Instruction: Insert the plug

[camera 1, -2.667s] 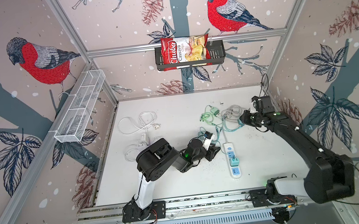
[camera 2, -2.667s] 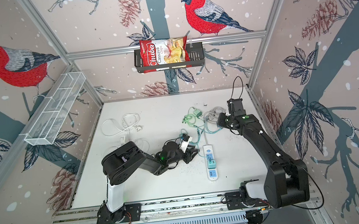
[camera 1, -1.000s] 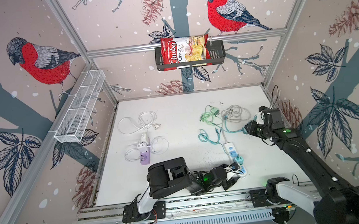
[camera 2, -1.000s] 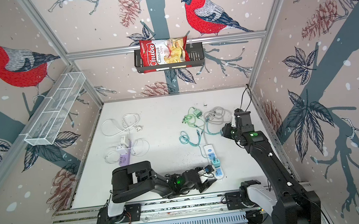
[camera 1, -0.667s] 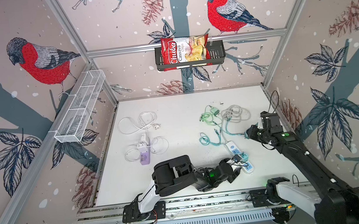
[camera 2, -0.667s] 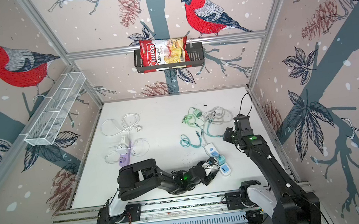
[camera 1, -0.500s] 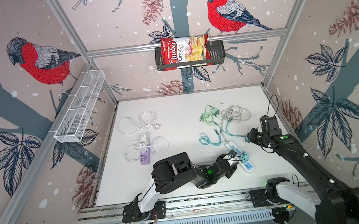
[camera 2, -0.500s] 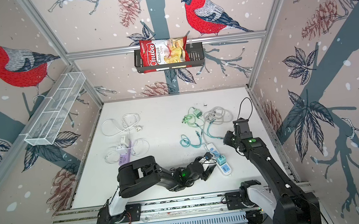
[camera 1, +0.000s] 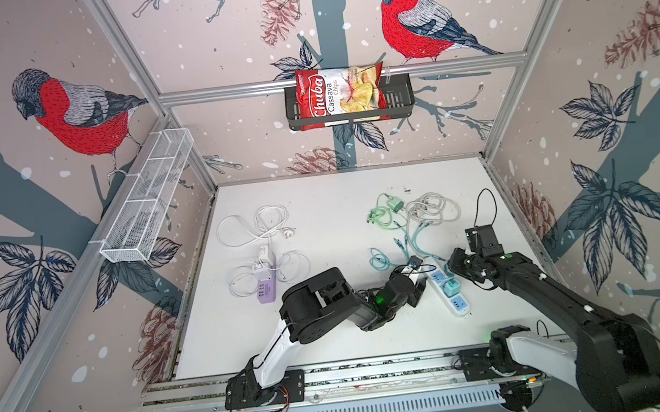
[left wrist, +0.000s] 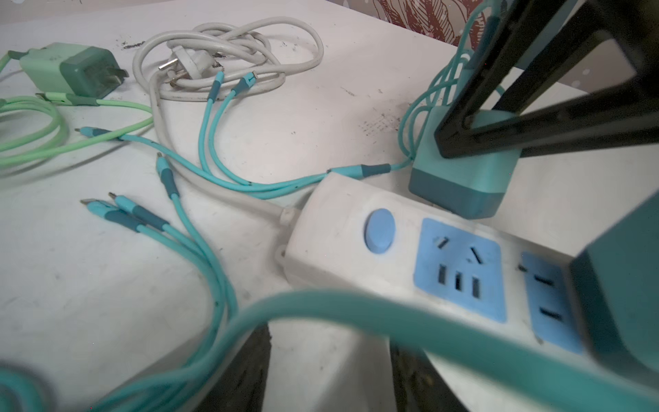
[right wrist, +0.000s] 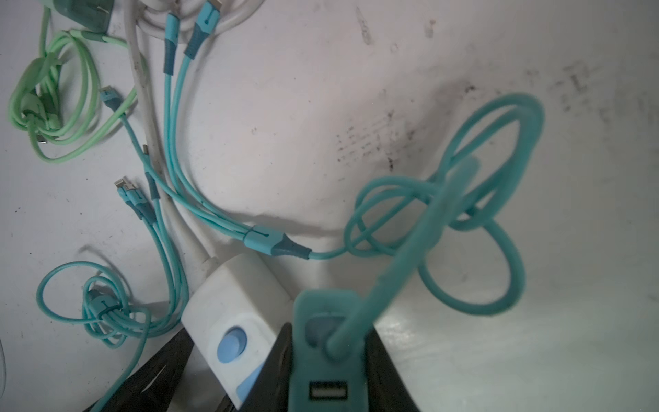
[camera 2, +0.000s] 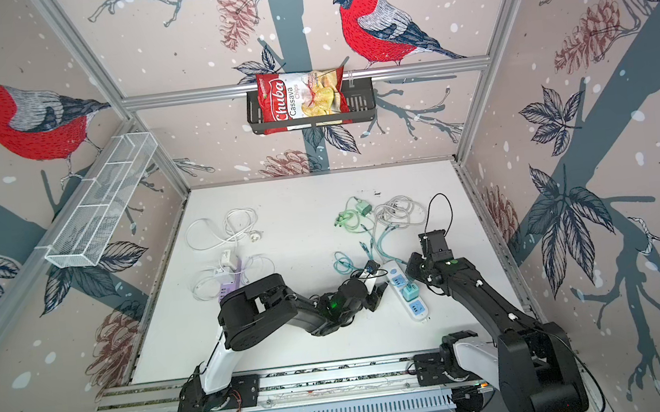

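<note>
Insertion is not yet done: the right gripper [right wrist: 330, 360] is clamped on the teal plug [left wrist: 460, 182], which sits just beside the switch end of the power strip [left wrist: 338, 221], prongs hidden, not over the free socket [left wrist: 460, 267]. Lining up and pressing in remain, I judge. The left gripper [camera 1: 422, 285] stands part-spread against the strip; whether it grips, I cannot tell. A second charger [camera 1: 450, 286] fills the middle socket, crowding the approach, and the plug's looped cable [right wrist: 481, 214] trails alongside; loose teal leads [left wrist: 142, 215] and a white cord [left wrist: 221, 44] lie near.
</note>
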